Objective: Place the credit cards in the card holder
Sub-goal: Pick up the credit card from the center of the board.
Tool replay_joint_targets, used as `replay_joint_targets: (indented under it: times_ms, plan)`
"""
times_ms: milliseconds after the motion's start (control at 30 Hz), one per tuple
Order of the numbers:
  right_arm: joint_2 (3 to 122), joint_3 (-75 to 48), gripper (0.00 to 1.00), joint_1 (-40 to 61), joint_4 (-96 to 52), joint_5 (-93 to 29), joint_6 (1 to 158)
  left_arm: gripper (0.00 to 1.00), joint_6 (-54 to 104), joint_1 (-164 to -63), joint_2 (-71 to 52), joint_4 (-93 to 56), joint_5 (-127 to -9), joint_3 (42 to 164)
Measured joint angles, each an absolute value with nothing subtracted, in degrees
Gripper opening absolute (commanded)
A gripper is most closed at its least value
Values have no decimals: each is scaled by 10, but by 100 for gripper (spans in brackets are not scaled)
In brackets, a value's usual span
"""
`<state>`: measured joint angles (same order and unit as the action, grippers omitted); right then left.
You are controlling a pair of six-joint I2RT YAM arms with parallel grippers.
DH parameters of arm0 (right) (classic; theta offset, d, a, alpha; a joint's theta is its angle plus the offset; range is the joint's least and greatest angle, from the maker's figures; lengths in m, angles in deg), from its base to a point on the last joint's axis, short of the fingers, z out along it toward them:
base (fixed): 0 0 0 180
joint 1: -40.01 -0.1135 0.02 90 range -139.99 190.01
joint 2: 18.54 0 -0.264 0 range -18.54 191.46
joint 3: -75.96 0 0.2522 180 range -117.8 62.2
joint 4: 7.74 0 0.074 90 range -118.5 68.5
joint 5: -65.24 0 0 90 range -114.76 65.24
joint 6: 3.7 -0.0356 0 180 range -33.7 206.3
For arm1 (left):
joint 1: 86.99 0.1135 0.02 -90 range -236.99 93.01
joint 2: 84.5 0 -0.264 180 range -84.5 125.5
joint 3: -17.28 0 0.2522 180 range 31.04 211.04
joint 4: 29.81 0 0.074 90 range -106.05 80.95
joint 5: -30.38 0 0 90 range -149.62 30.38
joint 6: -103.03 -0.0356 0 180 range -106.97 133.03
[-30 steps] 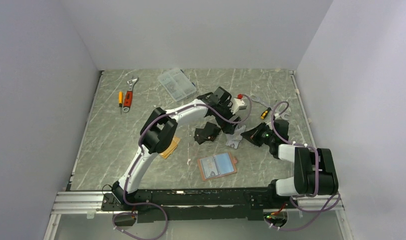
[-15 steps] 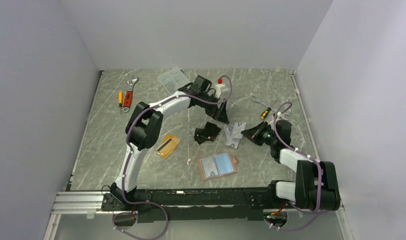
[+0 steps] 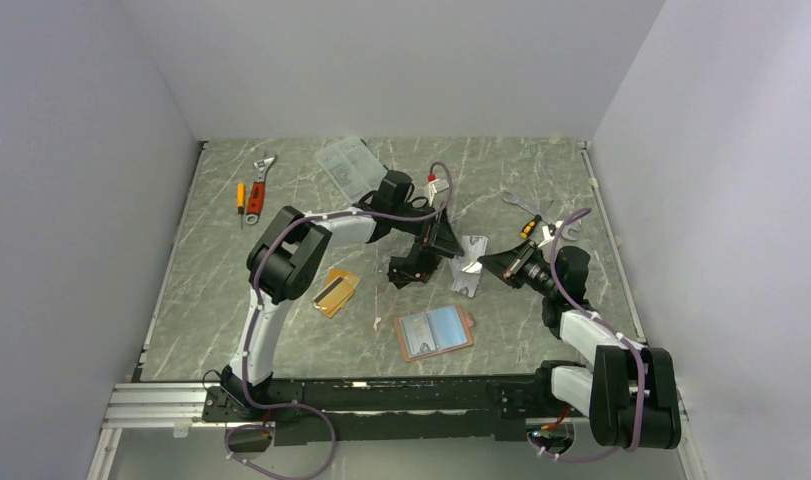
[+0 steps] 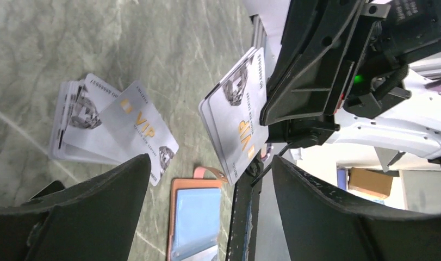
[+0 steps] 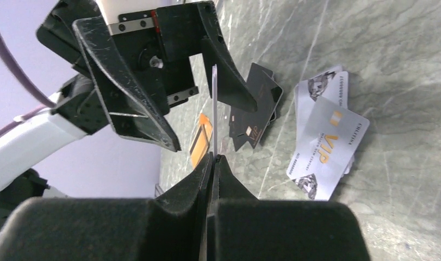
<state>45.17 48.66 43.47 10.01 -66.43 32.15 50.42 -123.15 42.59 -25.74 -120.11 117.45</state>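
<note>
My right gripper (image 3: 487,262) (image 5: 213,157) is shut on a silver-grey credit card (image 5: 214,109) (image 4: 237,114) and holds it on edge above the table. My left gripper (image 3: 438,236) (image 4: 210,163) is open, facing that card at close range, its fingers (image 5: 229,76) on either side of it without touching. More silver cards (image 3: 470,268) (image 5: 324,144) (image 4: 109,122) lie overlapped on the table. Orange-gold cards (image 3: 336,290) (image 5: 203,138) lie to the left. The pink card holder (image 3: 433,332) (image 4: 199,217) lies open, pale-blue inside up, nearer the arm bases.
A black irregular flat piece (image 3: 413,268) (image 5: 256,106) lies beside the left gripper. A clear compartment box (image 3: 346,160) sits at the back. A wrench and screwdriver (image 3: 255,192) lie back left, and more tools (image 3: 526,215) lie back right.
My left gripper has risen above the silver cards and now faces the right gripper. The right gripper now holds one silver card raised on edge; its arm has lifted.
</note>
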Motion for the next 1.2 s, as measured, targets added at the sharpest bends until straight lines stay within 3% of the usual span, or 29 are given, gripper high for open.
replay_joint_targets:
  times_ms: [200, 433, 600, 767, 1200]
  plan:
    - [479, 487, 0, 435, 140, -691, 304, 31, 668, -1231, 441, -461, -1238, 1148]
    - [490, 487, 0, 435, 155, -706, 301, 16, 776, -1227, 464, -597, -1255, 1147]
    - [488, 487, 14, 435, 161, -714, 299, 15, 778, -1227, 465, -599, -1258, 1146]
    - [491, 488, 29, 431, 196, -721, 275, 21, 777, -1231, 465, -599, -1265, 1146]
    - [514, 486, 32, 418, 225, -729, 269, 16, 786, -1238, 465, -610, -1286, 1133]
